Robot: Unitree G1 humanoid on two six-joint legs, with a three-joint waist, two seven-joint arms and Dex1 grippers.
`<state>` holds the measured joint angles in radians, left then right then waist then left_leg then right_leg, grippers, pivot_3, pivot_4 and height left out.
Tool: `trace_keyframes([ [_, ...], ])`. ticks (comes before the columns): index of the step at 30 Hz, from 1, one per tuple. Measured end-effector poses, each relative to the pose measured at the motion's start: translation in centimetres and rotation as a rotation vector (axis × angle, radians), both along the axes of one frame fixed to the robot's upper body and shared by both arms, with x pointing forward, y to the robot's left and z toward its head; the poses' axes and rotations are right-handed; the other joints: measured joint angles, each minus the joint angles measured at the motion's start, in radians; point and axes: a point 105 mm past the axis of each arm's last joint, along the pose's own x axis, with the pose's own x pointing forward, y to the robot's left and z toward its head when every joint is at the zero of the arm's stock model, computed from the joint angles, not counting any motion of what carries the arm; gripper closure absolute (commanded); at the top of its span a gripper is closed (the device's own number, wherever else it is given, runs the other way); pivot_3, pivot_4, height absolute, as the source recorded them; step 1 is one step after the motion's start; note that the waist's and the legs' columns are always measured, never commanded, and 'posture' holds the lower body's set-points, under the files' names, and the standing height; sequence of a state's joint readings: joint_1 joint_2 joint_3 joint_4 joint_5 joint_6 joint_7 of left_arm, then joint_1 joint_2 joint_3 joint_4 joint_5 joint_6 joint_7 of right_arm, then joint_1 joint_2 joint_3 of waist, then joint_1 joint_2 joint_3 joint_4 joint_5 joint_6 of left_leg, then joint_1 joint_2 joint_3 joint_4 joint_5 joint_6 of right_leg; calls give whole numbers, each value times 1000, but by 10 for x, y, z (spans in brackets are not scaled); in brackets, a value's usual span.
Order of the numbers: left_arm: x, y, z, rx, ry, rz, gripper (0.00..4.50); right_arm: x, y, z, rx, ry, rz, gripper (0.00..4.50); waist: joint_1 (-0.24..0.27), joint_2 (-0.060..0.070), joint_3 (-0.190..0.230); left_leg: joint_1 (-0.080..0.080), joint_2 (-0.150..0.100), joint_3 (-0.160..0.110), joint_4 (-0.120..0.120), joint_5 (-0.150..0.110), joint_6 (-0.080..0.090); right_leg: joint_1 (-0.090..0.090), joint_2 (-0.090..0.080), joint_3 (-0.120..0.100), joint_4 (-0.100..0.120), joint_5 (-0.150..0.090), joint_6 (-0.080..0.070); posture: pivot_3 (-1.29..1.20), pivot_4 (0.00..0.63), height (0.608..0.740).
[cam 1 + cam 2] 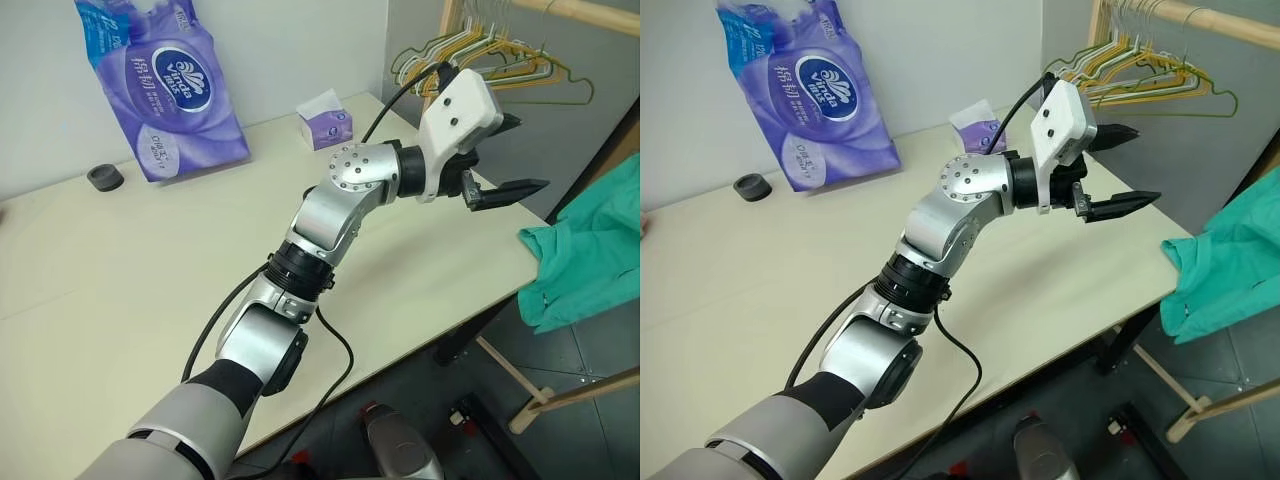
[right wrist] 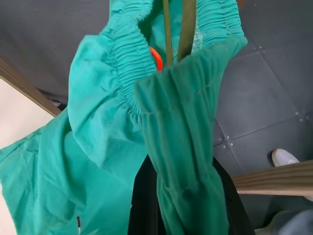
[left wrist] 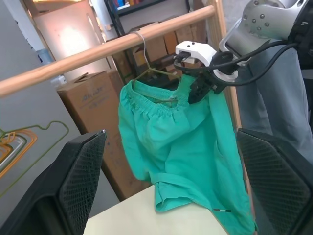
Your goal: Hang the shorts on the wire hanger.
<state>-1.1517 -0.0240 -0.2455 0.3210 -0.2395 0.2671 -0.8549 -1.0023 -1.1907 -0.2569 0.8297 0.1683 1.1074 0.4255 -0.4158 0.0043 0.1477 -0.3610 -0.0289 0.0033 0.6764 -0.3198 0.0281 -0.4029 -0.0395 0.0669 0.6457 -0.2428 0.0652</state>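
Left wrist view: the shorts [image 3: 183, 142] hang from the wire hanger [image 3: 149, 68], whose hook sits over a wooden rail [image 3: 98, 51]. The right pincer [image 3: 198, 88] is closed on the gathered waistband at one side. The lower hem drapes onto the corner of the bench [image 3: 146, 215]. Right wrist view confirms the grip: a fold of teal fabric is pinched between the black fingers [image 2: 144, 205], with the hanger wire running up through the waistband beside the orange-red tag [image 2: 156, 58]. Left eye view: the left pincer [image 1: 495, 165] is held above the bench edge, jaws spread wide, holding nothing, pointed toward the shorts and well apart from them. A bunch of hangers [image 1: 480, 60] hangs behind it. A purple tissue pack [image 1: 160, 85] stands at the far side of the bench.
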Motion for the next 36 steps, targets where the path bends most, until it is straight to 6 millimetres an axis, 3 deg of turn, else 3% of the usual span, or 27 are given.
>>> trace_keyframes([
  [5, -16, -6, -3, 22, 85, -126, 16, 4, 5, 2, 40, -33, 7, 4500, 0, 0, 0, 0, 0, 3, 0, 0, 0, 0, 0, 3, -1, 1, 3, -440, 146, 740],
  [12, -18, -8, 0, 27, 78, -132, 0, 1, 10, 17, 71, -99, -39, 2446, 0, 0, 0, 0, 0, 4, 0, 0, -1, -1, 0, 4, -1, 1, 3, -454, 135, 740],
  [19, -21, -8, 0, 45, 71, -164, 0, -2, 33, 55, 111, -250, -56, 51, -2, 1, -1, 0, 0, 4, 0, 0, -1, -2, 0, 5, 0, 1, 3, -463, 130, 740],
  [23, -20, -8, -3, 57, 75, -162, 0, -6, 38, 84, 14, -342, -89, 51, -2, 3, -2, 0, 0, 5, 0, -1, -1, -2, 0, 5, -1, 1, 3, -463, 124, 740],
  [25, -15, -4, -5, 67, 66, -135, 0, -5, 41, 106, -149, -401, -97, 51, -4, 5, -3, 0, 0, 6, 0, -1, -1, -2, 0, 6, 0, 1, 4, -462, 124, 740],
  [28, 7, 14, -24, 90, 85, -9, 0, 9, 82, 141, -384, -559, 58, 51, -26, 6, -4, 1, 0, 6, 0, -1, -1, -2, 1, 6, 0, 1, 4, -458, 123, 740],
  [30, 26, 34, -41, 106, 115, 113, 0, 20, 117, 137, -496, -597, 233, 51, -37, 3, -5, 1, 3, 3, 1, -1, -1, -2, 3, 5, 1, 1, 4, -432, 120, 740],
  [33, 53, 69, -61, 99, 181, 310, 0, 37, 173, 98, -527, -581, 535, 51, -40, 2, -5, -1, 2, 2, 2, -1, -1, -2, 1, 3, 2, 3, 2, -380, 111, 740],
  [36, 75, 133, -87, 72, 231, 603, 0, 40, 246, 24, -520, -534, 901, 51, -33, 0, -7, -1, 3, -3, 2, -1, -1, -2, 1, 2, 3, 5, -1, -320, 103, 740],
])
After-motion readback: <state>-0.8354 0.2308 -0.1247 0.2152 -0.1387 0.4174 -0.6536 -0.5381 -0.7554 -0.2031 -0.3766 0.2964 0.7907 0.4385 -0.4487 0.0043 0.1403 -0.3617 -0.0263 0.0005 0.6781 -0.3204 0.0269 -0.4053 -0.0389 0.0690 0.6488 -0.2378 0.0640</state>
